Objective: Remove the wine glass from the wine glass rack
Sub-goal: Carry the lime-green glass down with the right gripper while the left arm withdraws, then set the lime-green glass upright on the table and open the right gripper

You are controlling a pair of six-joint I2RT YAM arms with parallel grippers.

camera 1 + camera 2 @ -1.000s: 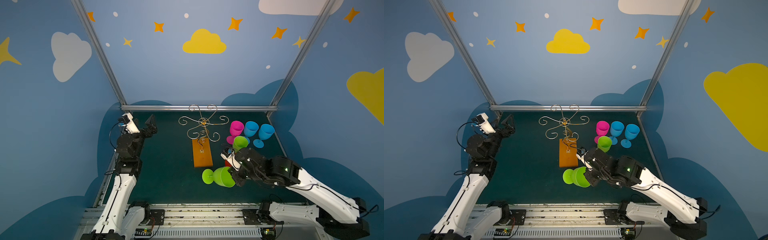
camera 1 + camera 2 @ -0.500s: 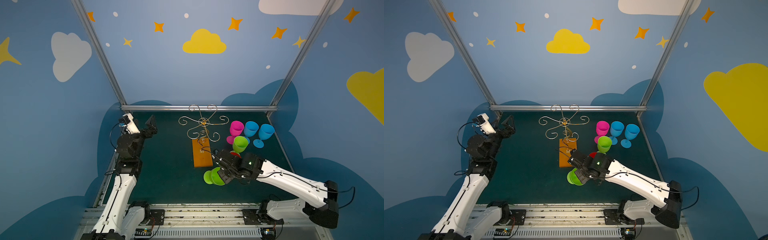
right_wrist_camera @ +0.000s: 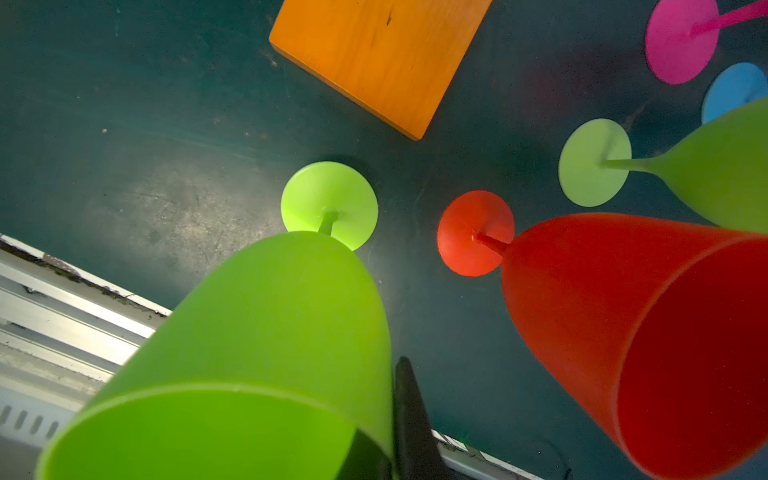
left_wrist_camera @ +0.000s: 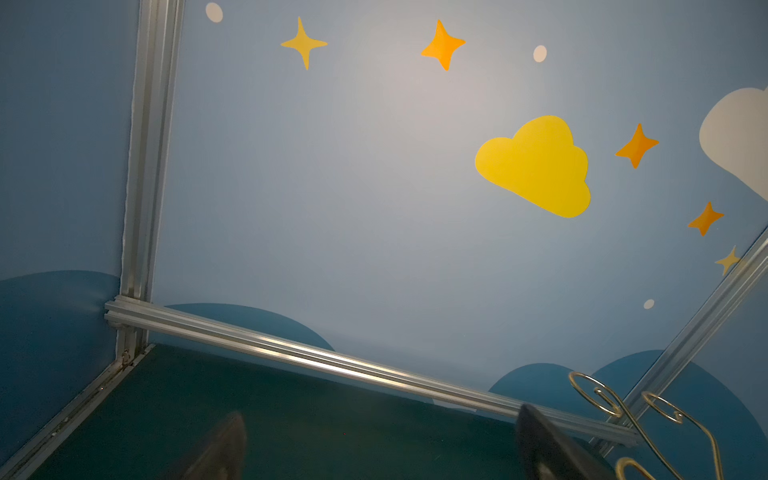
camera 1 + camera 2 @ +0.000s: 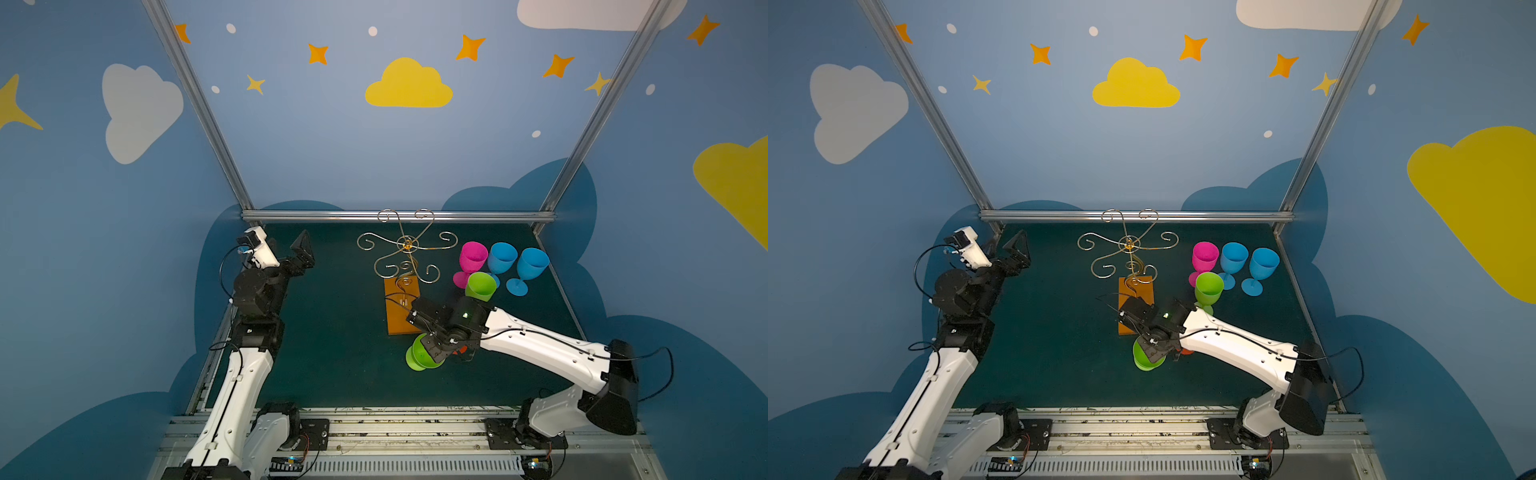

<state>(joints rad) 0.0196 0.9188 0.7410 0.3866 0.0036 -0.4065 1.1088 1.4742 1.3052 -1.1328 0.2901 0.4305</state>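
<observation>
The right hand (image 5: 434, 353) is clenched on the rim of a bright green wine glass (image 5: 415, 362) directly beneath it. The stem is upright, its foot at or just above the surface (image 5: 332, 353), just beside the near end of the wine glass rack (image 5: 397, 320). The left hand (image 5: 302, 254), released, hangs well apart near the back corner.

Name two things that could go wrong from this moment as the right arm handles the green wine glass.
1. The right gripper pinches only the rim of the green wine glass; such a thin hold might slip, or leave the glass tipping on release.
2. The red glass stands close beside it, so the jaws opening or the arm pulling away could knock it over.
</observation>
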